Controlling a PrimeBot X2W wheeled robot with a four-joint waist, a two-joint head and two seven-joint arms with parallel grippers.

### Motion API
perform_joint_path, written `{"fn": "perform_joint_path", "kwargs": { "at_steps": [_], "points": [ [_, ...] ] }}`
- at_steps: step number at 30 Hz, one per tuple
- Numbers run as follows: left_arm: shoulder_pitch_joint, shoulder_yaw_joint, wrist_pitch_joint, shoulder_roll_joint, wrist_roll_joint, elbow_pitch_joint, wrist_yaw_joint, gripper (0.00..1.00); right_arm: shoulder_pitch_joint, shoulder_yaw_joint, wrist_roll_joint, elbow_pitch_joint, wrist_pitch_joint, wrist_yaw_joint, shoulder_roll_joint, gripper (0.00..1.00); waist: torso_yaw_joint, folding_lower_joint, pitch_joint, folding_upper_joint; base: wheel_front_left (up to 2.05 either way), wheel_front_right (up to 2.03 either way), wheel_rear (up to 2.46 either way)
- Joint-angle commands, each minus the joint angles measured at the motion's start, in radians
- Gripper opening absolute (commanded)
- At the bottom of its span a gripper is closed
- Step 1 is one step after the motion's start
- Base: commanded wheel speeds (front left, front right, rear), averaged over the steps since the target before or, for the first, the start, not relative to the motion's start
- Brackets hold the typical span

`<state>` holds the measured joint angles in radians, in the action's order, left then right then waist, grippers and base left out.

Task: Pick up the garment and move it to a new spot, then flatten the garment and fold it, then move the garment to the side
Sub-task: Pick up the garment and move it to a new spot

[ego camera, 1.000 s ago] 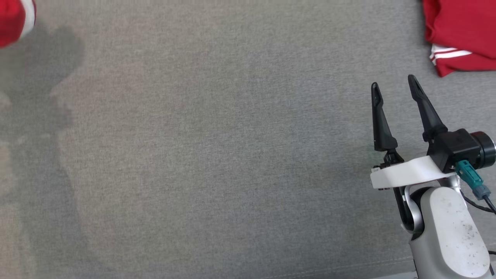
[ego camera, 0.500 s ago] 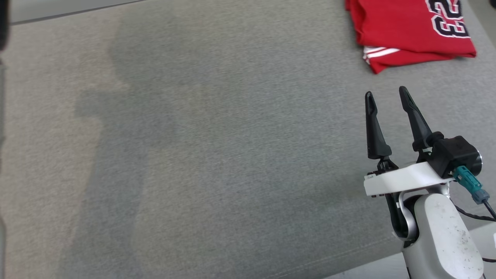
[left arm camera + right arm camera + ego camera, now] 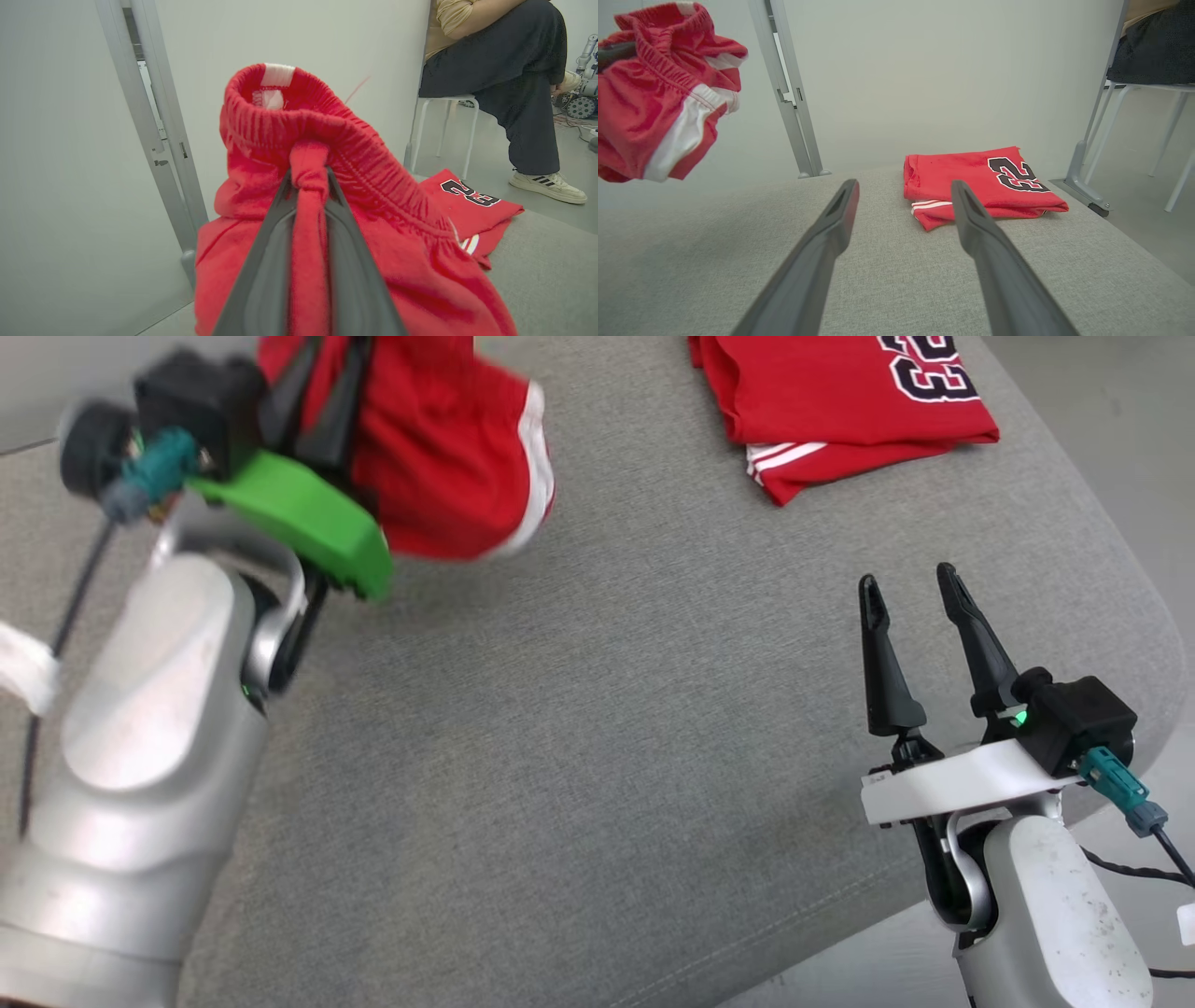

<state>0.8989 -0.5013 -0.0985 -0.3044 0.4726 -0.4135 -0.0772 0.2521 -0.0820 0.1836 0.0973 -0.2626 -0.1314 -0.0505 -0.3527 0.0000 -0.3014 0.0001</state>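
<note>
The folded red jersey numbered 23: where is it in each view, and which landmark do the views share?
Head view: folded red jersey at the top edge, right of centre.
Left wrist view: jersey at middle right, behind the red shorts.
Right wrist view: jersey at centre, beyond the right gripper.
Shared landmark: the red shorts, held by the left gripper.

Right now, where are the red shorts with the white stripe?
In the head view the red shorts hang at upper left, pinched in the left end effector above the grey cushion, left of the folded red jersey.
</note>
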Motion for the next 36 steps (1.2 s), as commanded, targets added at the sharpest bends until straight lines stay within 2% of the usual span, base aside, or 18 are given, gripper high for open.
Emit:
{"fn": "perform_joint_path", "kwargs": {
  "at_steps": [1, 8, 12, 13, 14, 18, 22, 31, 36],
  "points": [
    [-0.047, -0.001, -0.018, 0.001, 0.007, -0.013, 0.011, 0.00, -0.007, -0.005, 0.007, 0.003, -0.002, 0.002, 0.000, 1.00, -0.013, 0.0000, 0.007, -0.0001, 0.00, 0.00, 0.00],
    [-0.224, -0.001, -0.093, 0.025, 0.046, -0.099, 0.040, 0.00, -0.019, -0.019, 0.010, 0.012, -0.002, 0.002, 0.000, 1.00, -0.012, 0.0000, 0.016, -0.0001, 0.00, 0.00, 0.00],
    [-0.288, -0.023, -0.117, 0.043, 0.045, -0.162, 0.033, 0.00, -0.021, -0.027, 0.006, 0.021, -0.002, 0.002, 0.000, 1.00, 0.002, 0.0000, 0.021, -0.0001, 0.00, 0.00, 0.00],
    [-0.296, -0.035, -0.123, 0.045, 0.030, -0.178, 0.034, 0.45, -0.018, -0.030, 0.006, 0.023, -0.002, 0.002, 0.000, 1.00, 0.006, 0.0000, 0.023, -0.0001, 0.00, 0.00, 0.00],
    [-0.298, -0.042, -0.129, 0.050, 0.024, -0.189, 0.036, 1.00, -0.017, -0.033, 0.006, 0.025, -0.002, 0.002, 0.000, 1.00, 0.009, 0.0000, 0.025, -0.0001, 0.00, 0.00, 0.00],
    [-0.309, -0.038, -0.157, 0.068, 0.005, -0.200, 0.043, 1.00, -0.026, -0.033, -0.002, 0.040, -0.002, 0.002, 0.000, 1.00, 0.031, 0.0000, 0.045, -0.0001, 0.00, 0.00, 0.00],
    [-0.325, 0.008, -0.167, 0.067, -0.024, -0.133, 0.064, 1.00, -0.044, -0.026, -0.011, 0.051, -0.002, 0.002, -0.001, 1.00, 0.062, 0.0000, 0.075, -0.0001, 0.00, 0.00, 0.00],
    [-0.492, 0.222, -0.166, 0.015, -0.149, 0.155, 0.125, 1.00, -0.079, -0.003, -0.032, 0.069, -0.003, 0.002, -0.001, 1.00, 0.147, 0.0000, 0.125, -0.0001, 0.00, 0.00, 0.00],
    [-0.608, 0.345, -0.166, 0.014, -0.190, 0.263, 0.151, 1.00, -0.089, 0.016, -0.037, 0.072, -0.003, 0.002, -0.001, 1.00, 0.196, 0.0000, 0.141, -0.0001, 0.00, 0.00, 0.00]
  ]
}}
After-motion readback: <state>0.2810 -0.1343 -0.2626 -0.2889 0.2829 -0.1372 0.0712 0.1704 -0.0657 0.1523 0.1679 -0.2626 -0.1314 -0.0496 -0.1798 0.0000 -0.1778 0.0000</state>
